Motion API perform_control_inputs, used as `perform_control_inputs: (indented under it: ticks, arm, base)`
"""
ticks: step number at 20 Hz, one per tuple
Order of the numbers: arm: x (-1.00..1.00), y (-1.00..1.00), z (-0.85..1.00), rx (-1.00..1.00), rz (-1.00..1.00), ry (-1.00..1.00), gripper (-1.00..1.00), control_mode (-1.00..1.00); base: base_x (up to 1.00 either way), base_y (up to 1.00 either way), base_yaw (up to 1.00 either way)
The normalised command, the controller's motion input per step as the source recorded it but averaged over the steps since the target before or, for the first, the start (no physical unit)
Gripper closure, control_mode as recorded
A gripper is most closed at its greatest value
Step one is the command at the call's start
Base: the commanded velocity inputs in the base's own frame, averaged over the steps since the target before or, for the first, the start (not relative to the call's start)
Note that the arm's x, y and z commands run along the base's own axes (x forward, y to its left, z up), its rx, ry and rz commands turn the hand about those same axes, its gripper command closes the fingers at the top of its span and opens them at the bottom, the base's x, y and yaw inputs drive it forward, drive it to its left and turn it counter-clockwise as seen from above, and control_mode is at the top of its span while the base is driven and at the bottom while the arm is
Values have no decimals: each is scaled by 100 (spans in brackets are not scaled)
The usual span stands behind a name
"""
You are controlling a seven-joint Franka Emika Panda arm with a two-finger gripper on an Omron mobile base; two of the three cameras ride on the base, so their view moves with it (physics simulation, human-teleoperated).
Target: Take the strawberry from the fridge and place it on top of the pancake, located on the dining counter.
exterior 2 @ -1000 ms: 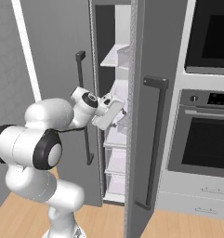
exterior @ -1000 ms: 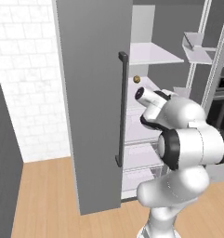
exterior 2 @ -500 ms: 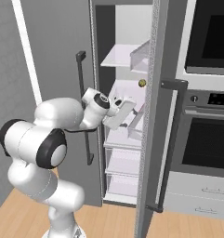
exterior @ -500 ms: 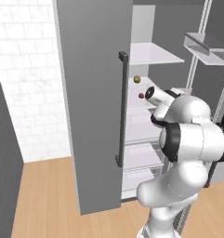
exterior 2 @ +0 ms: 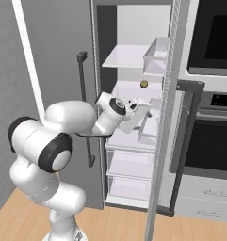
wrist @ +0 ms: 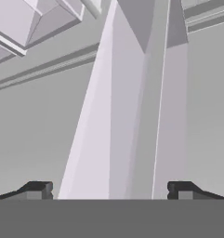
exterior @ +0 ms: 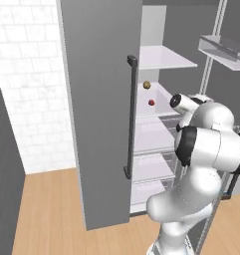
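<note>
One strawberry (exterior: 151,102) and one brownish-yellow ball (exterior: 147,85) sit on the same white shelf (exterior: 161,99) inside the open fridge (exterior: 99,99), the ball just behind and above the fruit in the left base view, the two apart. In the right base view the ball (exterior 2: 144,84) is plain; the strawberry there is hidden behind the arm. The fridge has two doors, the right one swung open and the left one shut, each with one long dark vertical bar handle (exterior: 130,117). Inside are several white shelves and two white drawers (exterior 2: 129,164) stacked low. The end effector (wrist: 108,190) is at shelf height inside the fridge, short of the strawberry; its two dark fingertips (wrist: 39,189) stand wide apart with nothing between them. The floor (exterior: 47,214) is light wood planks. A white brick wall (exterior: 27,79) stands left of the fridge, and two dark built-in ovens (exterior 2: 211,136) to its right.
</note>
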Motion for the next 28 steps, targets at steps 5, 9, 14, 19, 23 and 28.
perform_control_inputs:
  ticks: [5,9,14,19,23,28]
  arm:
    - [9,-53,0,0,3,0,-100,-100]
    - [12,-55,0,0,4,0,-100,-100]
    - [-5,-3,0,0,1,0,-100,-100]
    - [-33,27,34,3,1,0,-100,-100]
    - [-36,71,43,7,0,0,-100,-100]
    - [-51,63,7,44,-26,0,-100,-100]
  base:
    - [0,0,0]
    - [0,0,0]
    - [0,0,0]
    - [0,0,0]
    - [0,0,0]
    - [0,0,0]
